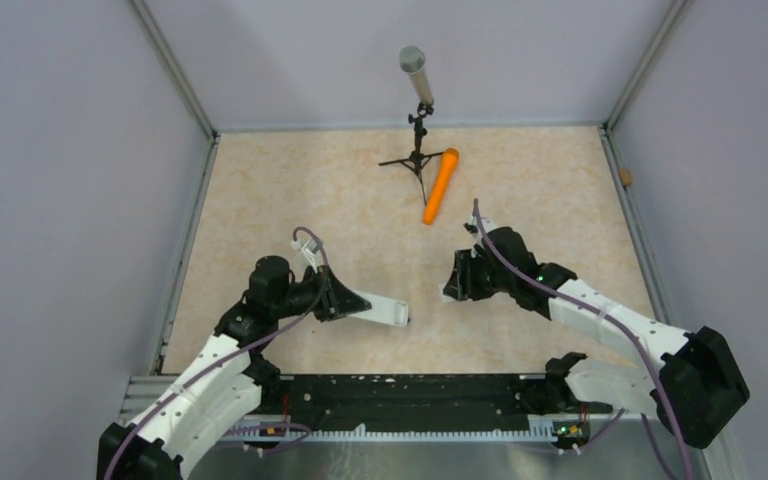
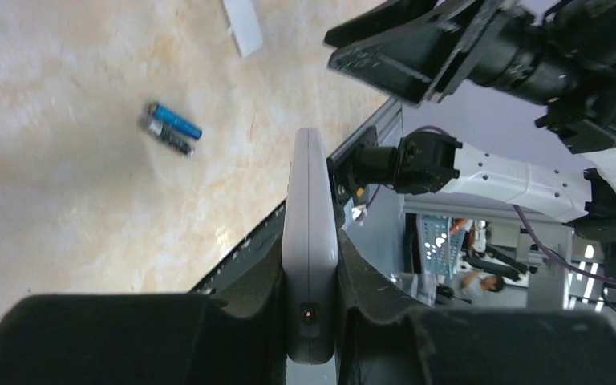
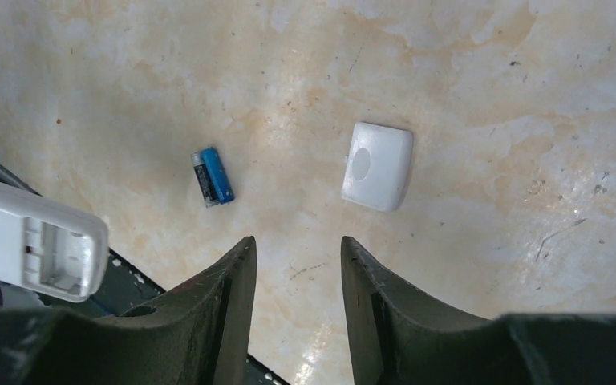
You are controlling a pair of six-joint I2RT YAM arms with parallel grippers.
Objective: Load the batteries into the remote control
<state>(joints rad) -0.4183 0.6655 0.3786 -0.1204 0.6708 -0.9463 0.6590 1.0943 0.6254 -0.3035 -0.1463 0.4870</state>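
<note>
Left gripper (image 2: 311, 277): fingers pressed on the long sides of the remote control (image 2: 308, 184); it sits edge-on between them, most of its length jutting clear of the fingertips; I'd judge it is held this way to leave its far end free.
Remote control: lifted off the table (image 3: 489, 80), pointing across toward the other arm; from the right wrist its end shows an open recess, probably the battery bay, with nothing in it; offering the bay to the right arm looks like the reason for the pose.
Right gripper (image 3: 293, 289): fingers (image 3: 228, 297) spread, nothing between them; it hangs above the tabletop, tips aimed down, the gap looking wide enough to take one cell.
Batteries (image 3: 212, 176): two lying side by side and touching on the table, a little ahead and to one side of the open fingers; not under them yet; hidden in the overhead view.
White cover (image 3: 378, 166): flat on the table, near the batteries but apart; likely the bay's lid, out of the way until the cells are in.
Step in hand: by my reading, the right arm's first pick; neither cell loaded.
Risk: the cells touch, so closing on one may nudge or roll its neighbour.
Bystanders: microphone (image 1: 413, 65) on its tripod and orange cylinder (image 1: 440, 186), both at the far side, close together.
</note>
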